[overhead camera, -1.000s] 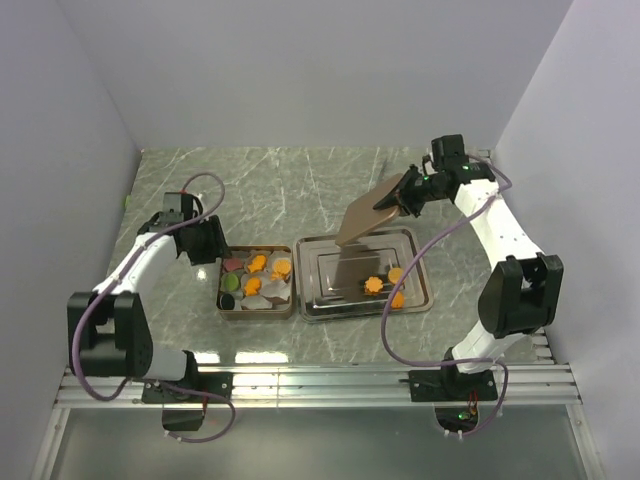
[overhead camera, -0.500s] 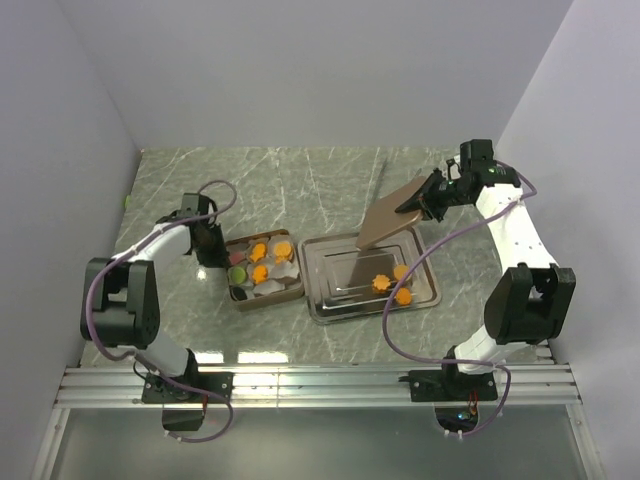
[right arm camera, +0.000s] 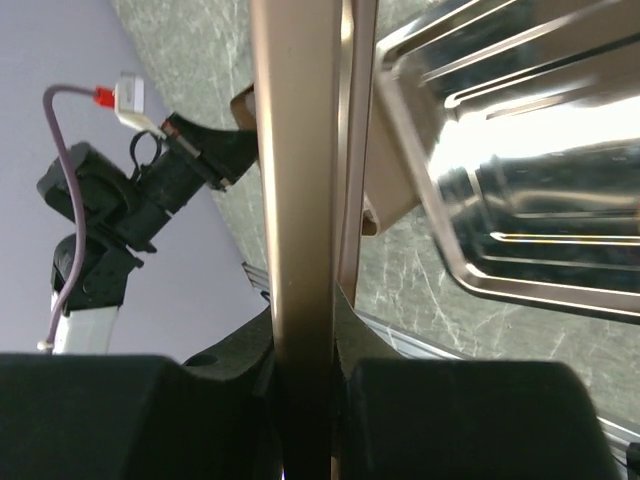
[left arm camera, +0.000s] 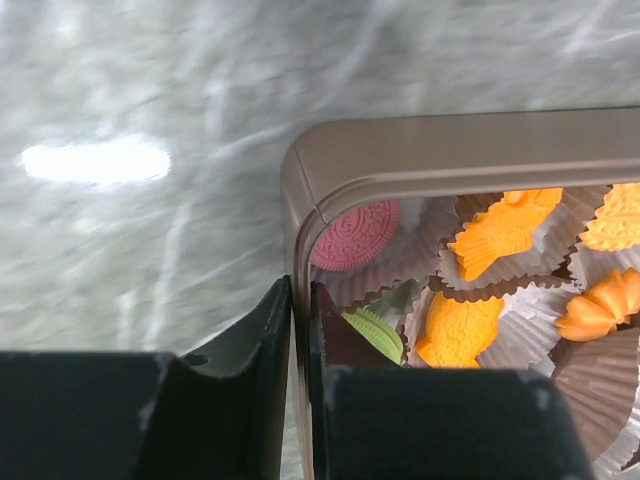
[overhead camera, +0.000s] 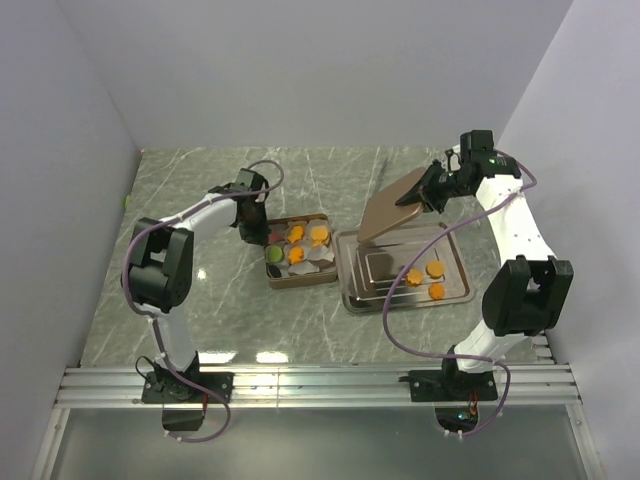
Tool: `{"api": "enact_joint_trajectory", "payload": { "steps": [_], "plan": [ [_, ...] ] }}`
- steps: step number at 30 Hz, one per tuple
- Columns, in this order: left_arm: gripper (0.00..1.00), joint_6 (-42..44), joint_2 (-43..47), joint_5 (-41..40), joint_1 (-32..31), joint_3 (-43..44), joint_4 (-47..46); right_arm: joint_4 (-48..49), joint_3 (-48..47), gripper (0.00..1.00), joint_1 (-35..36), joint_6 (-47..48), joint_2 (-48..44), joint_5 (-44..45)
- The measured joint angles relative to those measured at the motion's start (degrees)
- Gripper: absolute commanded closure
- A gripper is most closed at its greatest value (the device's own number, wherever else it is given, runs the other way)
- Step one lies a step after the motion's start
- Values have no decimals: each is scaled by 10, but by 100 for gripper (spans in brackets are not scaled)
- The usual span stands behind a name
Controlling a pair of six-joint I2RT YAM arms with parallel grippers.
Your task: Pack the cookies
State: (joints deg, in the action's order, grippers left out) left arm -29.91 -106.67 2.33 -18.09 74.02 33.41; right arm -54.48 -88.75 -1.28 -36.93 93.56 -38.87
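A brown tin holds cookies in white paper cups: several orange ones, a green one and a dark one. My left gripper is shut on the tin's left wall near its far corner. The left wrist view shows its jaws clamped on the wall, with a pink cookie, a green one and orange ones just inside. My right gripper is shut on the tin's lid, held tilted above the tray's far left corner. The lid's edge runs up between the right jaws.
A shiny metal tray lies just right of the tin, with three orange cookies at its near right. It shows in the right wrist view too. Grey walls stand left and right, and a metal rail runs along the near edge.
The left gripper has dragged the tin to the right. The tray with its three cookies has also shifted right. The right gripper still holds the lid, slightly moved.
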Motion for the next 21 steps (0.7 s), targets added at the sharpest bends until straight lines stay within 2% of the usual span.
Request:
{"api": "enact_joint_trajectory", "payload": {
  "steps": [1, 3, 5, 8, 11, 13, 18, 21],
  "plan": [
    [79, -5, -9, 0, -6, 12, 0, 2, 0, 100, 2, 0, 0, -3],
    [67, -13, -15, 4, -13, 19, -3, 13, 0, 100, 8, -2, 0, -10],
    [47, -19, -16, 10, -18, 18, 0, 35, 0, 100, 31, -10, 0, -15],
    [37, -24, -14, 11, -18, 13, -1, 87, 2, 100, 85, -27, 0, -26],
    [26, -24, -3, 10, -12, 2, 4, 183, 21, 100, 144, -71, -1, -47],
    [1, -23, 12, 8, -6, -5, 8, 249, 50, 100, 169, -100, -4, -58],
    [1, -33, 100, 9, 31, -33, 8, 373, 129, 100, 195, -156, -5, -68],
    [0, -42, 190, 12, 74, -74, -16, 425, 150, 100, 208, -180, 5, -70]
  ]
}}
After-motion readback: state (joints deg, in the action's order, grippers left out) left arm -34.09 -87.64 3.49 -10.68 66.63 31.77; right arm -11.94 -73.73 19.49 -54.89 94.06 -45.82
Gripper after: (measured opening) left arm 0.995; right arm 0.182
